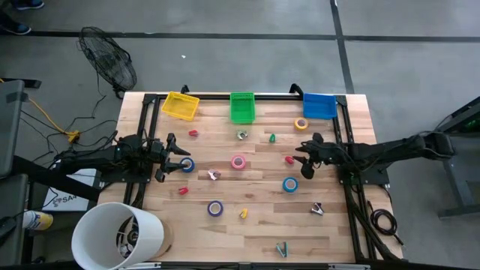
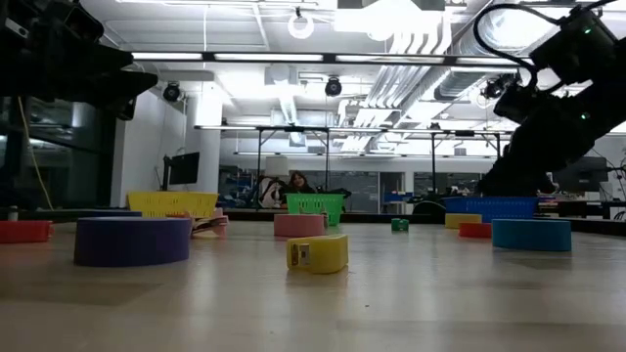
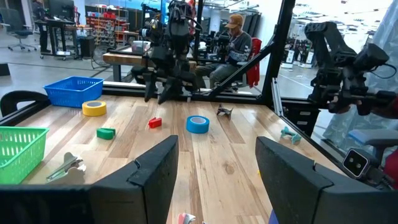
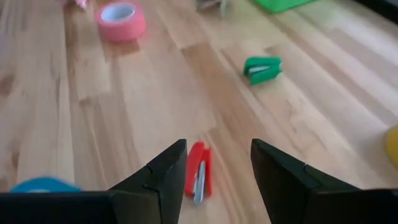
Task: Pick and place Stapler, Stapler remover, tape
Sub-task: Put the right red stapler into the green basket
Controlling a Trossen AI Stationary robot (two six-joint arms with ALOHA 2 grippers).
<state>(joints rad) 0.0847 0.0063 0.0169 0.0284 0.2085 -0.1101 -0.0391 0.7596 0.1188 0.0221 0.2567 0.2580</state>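
My right gripper (image 1: 304, 160) hangs open at the table's right, tilted down over a small red stapler (image 4: 199, 171) that lies flat just ahead of its fingers, untouched. A green stapler (image 4: 262, 68) and pink tape (image 4: 121, 20) lie farther on. My left gripper (image 1: 177, 159) waits open and level at the table's left, beside a blue tape roll (image 1: 187, 165). Other tape lies flat: blue (image 1: 290, 184), purple (image 1: 215, 208), yellow (image 1: 301, 124). Stapler removers lie at the far middle (image 1: 242, 135) and near right (image 1: 317, 208).
Yellow (image 1: 181, 105), green (image 1: 242, 106) and blue (image 1: 319, 105) baskets line the far edge. More small staplers, red (image 1: 193, 133) and yellow (image 1: 244, 214), and a teal remover (image 1: 282, 249) are scattered about. A white round bin overlaps the near left corner.
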